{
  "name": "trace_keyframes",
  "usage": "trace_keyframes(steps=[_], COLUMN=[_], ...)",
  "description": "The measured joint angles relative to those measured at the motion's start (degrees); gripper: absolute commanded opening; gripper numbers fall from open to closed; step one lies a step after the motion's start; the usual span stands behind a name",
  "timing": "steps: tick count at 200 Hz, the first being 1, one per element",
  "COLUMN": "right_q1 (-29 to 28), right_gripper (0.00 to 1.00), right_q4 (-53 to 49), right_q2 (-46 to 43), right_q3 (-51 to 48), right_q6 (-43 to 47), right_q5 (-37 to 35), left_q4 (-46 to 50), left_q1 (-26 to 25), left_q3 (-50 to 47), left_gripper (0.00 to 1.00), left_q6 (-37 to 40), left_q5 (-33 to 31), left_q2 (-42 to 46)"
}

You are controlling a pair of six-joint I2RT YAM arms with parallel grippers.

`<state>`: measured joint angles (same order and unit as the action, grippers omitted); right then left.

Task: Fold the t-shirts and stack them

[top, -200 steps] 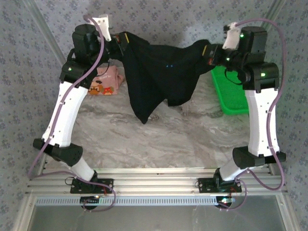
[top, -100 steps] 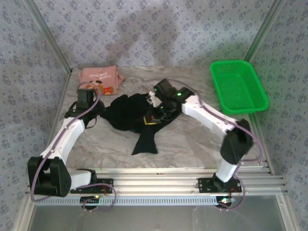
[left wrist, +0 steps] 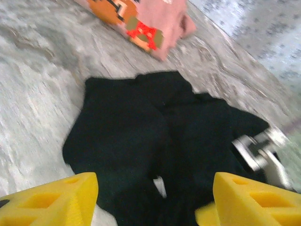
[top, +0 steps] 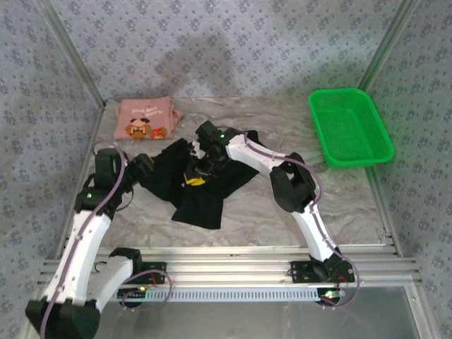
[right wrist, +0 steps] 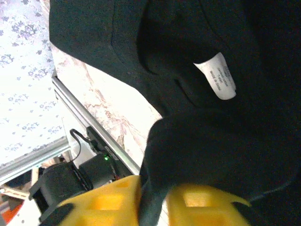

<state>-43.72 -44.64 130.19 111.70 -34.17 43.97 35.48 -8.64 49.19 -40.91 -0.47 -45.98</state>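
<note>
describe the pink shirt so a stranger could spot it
On the marbled table, look to the far left corner. The pink t-shirt lies there, beyond the crumpled black t-shirt. Only it carries an orange-brown cartoon face.

pink shirt (left wrist: 155, 23): running off the top edge, its print smearing with blur.
left gripper (left wrist: 155, 186): fingers (left wrist: 56, 202) being cut off by the bottom edge.
black shirt (right wrist: 94, 42): spilling past the top and right edges of the right wrist view.
label (right wrist: 216, 75): lettering showing too small to read.
right gripper (right wrist: 154, 188): a fold of the black shirt filling the gap, hiding whether the jaws are pinching it.
metal part (left wrist: 258, 150): blurring near the right edge, not identifiable.
</note>
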Motion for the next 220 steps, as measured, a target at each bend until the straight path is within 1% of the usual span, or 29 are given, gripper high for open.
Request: trace_keyframes(steps=[6,14,34,43,52,57,64,73,90,108,121,136,156,180,205,220], right_q1=[0.0,0.1,1.0,1.8,3.0,3.7,5.0,6.8,10.8,15.6,19.2,22.7,26.0,28.3,30.2,31.3], right_gripper=[0.51,0.58,0.69,0.71,0.75,0.84,0.91,0.95,0.96,0.97,0.97,0.97,0.96,0.96,0.96,0.95], right_q4=[-0.1,-0.2,-0.4,-0.6,-1.2,-1.3,-1.4,-1.8,-1.8,-1.5,-0.9,-0.7,-0.5,0.0,0.8,1.1], right_q2=[0.5,0.8,0.8,0.4,-0.7,-1.6,-3.6,-7.2,-15.6,-25.5,-31.8,-36.5,-39.1,-39.4,-39.4,-39.4], right_q3=[0.5,1.1,2.1,2.2,1.8,1.2,-0.6,-3.6,-10.1,-17.2,-22.2,-27.2,-32.8,-37.5,-39.6,-39.7], right_q6=[-0.2,0.2,0.6,1.4,2.0,2.6,3.4,3.8,6.1,7.9,9.0,9.9,10.8,11.1,11.2,11.2], right_q5=[0.4,0.7,1.3,1.3,1.2,1.0,0.5,-0.3,-1.5,-2.7,-2.9,-3.1,-3.3,-3.8,-4.2,-4.2], left_q4=[2.1,4.6,10.7,13.2,15.5,16.6,17.6,18.1,17.9,14.2,10.2,6.6,2.6,-4.2,-10.5,-12.3], left_q1=[-1.3,-3.1,-8.3,-10.8,-13.3,-14.7,-16.7,-19.0,-23.1,-26.5,-27.8,-28.1,-28.1,-28.1,-28.1,-28.1], left_q3=[0.0,0.0,0.0,0.0,0.0,0.0,-0.3,-1.0,-3.7,-8.4,-12.0,-15.3,-18.0,-21.2,-24.4,-25.8], left_gripper=[0.68,0.68,0.68,0.68,0.69,0.69,0.69,0.69,0.69,0.69,0.68,0.69,0.68,0.68,0.67,0.66], left_q6=[-1.2,-2.6,-6.4,-7.9,-9.3,-10.1,-11.2,-12.5,-14.1,-14.3,-14.1,-13.6,-12.7,-11.5,-10.2,-9.9], left_q5=[0.0,-0.2,-0.8,-1.4,-2.1,-2.5,-3.0,-3.7,-5.1,-5.4,-5.4,-5.7,-7.2,-7.7,-7.0,-6.4], left_q2=[1.8,3.7,6.6,6.6,5.9,5.3,4.5,3.8,2.3,0.7,-1.1,-2.8,-3.7,-4.8,-7.4,-7.8])
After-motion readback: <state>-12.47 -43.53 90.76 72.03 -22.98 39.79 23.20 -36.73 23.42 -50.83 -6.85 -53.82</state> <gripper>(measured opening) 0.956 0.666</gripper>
